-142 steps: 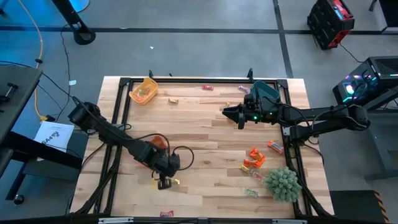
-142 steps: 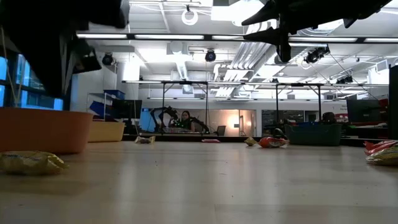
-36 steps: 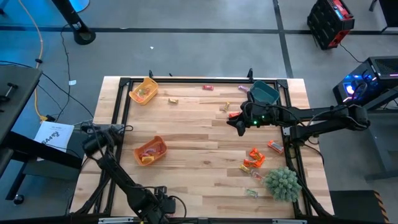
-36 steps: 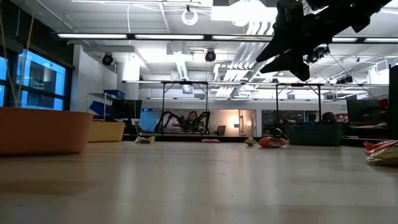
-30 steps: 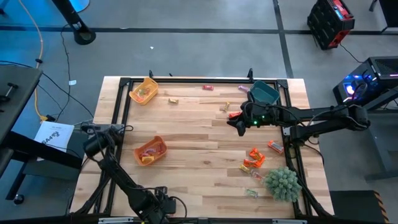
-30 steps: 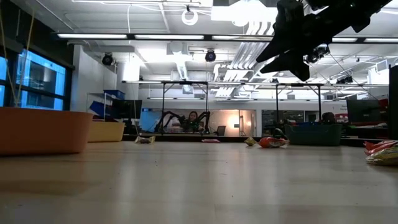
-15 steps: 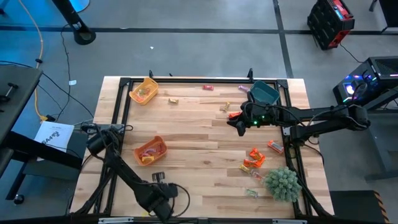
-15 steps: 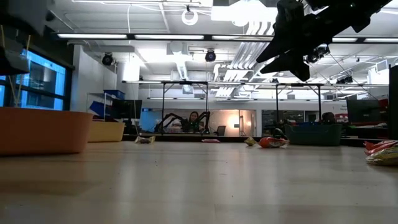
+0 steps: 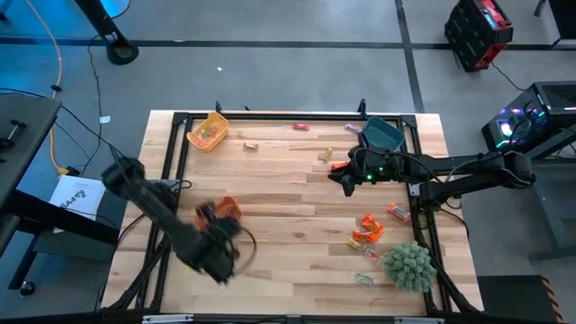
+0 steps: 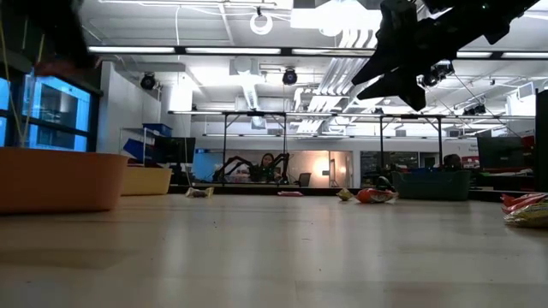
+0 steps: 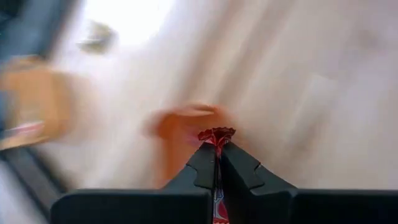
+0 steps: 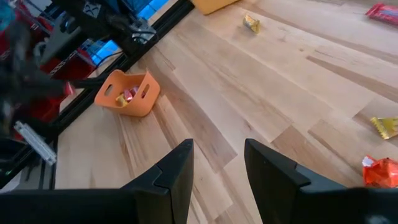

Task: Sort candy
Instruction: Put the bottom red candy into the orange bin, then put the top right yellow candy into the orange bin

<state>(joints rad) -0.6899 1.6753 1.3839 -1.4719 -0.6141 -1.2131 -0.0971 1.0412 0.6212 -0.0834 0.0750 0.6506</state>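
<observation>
Moved: left arm has swung from the desk's near edge toward the orange tray.
Left jaws: pinched on a red candy (blurred).
Right jaws: parted, empty, mid-desk.

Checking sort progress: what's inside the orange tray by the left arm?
Orange tray holds a few red and yellowish candies; its wall hides the bottom, so no full count.
</observation>
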